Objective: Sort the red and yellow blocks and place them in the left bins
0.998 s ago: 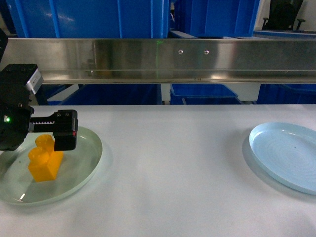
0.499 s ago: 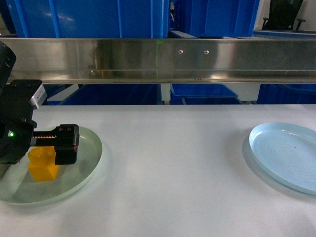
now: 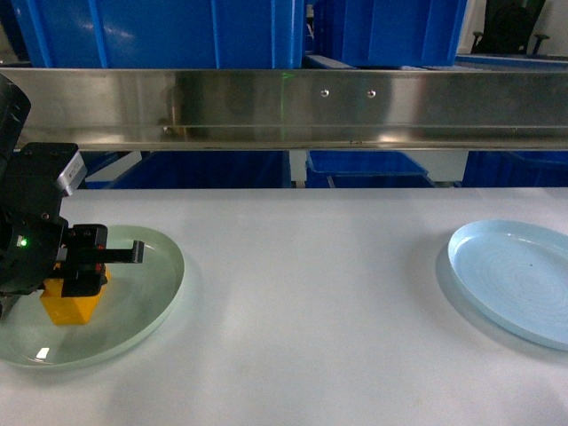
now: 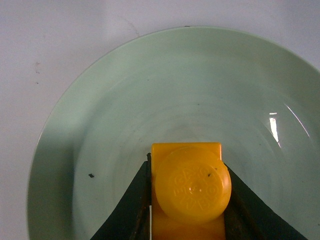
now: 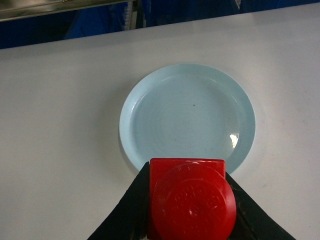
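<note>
Two glossy studded plastic bricks show: one orange-yellow brick (image 4: 189, 192) and one red brick (image 5: 191, 200). Two round plates sit on the white tabletop (image 3: 319, 293): one pale green plate (image 3: 142, 306), one pale blue plate (image 3: 515, 280).

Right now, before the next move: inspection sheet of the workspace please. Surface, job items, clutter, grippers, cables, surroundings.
Surface: white table, bare between the two plates.
Job's things: yellow block over the pale green plate; red block above the table beside the pale blue plate; blue bins behind the steel rail.
Clutter: small dark speck on the pale green plate; otherwise nothing seen.
Grippers: left gripper shut on yellow block, fingers on both sides; right gripper shut on red block, outside the head view.
Cables: nothing seen.
Surroundings: more blue crates under the rail; an office chair far right.
</note>
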{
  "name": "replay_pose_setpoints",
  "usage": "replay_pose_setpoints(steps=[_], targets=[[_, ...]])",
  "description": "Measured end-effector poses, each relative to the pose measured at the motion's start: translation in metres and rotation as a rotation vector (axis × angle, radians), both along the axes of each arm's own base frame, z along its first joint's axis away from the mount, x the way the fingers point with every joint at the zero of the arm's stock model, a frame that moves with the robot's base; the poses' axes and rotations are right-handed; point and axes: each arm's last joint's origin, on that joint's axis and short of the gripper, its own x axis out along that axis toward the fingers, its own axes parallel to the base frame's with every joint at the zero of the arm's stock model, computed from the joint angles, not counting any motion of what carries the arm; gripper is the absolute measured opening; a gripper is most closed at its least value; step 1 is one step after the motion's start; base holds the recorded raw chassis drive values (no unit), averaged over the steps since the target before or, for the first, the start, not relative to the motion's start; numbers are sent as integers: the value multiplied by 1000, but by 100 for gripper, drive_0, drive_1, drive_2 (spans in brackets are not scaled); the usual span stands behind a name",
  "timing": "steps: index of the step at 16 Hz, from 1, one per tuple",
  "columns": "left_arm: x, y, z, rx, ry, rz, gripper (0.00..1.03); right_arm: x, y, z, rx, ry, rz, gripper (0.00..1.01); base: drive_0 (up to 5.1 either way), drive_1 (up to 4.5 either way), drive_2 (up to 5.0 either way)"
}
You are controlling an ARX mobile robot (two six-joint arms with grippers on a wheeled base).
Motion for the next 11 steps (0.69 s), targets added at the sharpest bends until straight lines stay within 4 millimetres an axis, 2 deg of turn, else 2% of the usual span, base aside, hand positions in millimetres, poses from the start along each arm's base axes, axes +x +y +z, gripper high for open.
replay_pose_setpoints(steps=[4, 6, 11], targets=[[0, 0, 0, -4, -4, -5, 28, 0, 0, 0, 0, 0, 0, 28, 0, 0, 0], [0, 4, 9, -18, -32, -24, 28, 0, 0, 0, 0, 0, 0, 28, 0, 0, 0], [-9, 15, 91, -69, -308, -167, 28, 0, 0, 0, 0, 0, 0, 28, 0, 0, 0]])
